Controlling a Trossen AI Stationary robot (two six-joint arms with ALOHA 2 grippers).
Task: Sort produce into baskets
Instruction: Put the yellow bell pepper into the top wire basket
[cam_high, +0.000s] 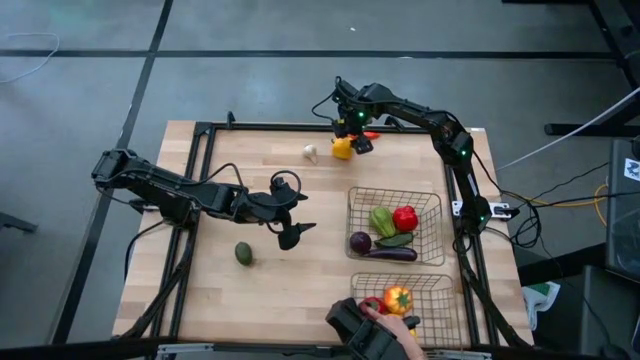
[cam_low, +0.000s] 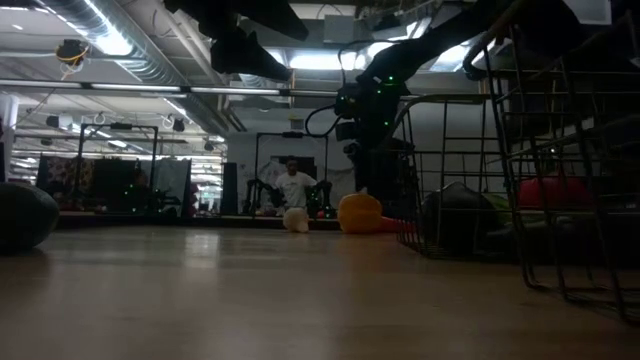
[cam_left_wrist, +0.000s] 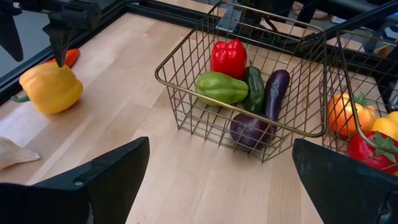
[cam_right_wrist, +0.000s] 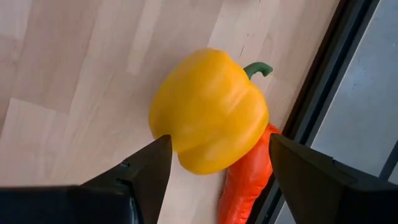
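Right gripper (cam_right_wrist: 214, 165) hangs over the yellow pepper (cam_right_wrist: 208, 118) at the table's far edge, fingers apart either side, holding nothing. Left gripper (cam_high: 292, 214) wide open, empty, mid-table near the avocado (cam_high: 243, 253).

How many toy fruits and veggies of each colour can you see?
Red: 2, red pepper, red tomato
Yellow: 2, yellow pepper, lemon
Orange: 2, orange chili, orange tomato
Green: 3, green pepper, dark green pepper, avocado
Purple: 2, long eggplant, round eggplant
White: 1, garlic
Total: 12
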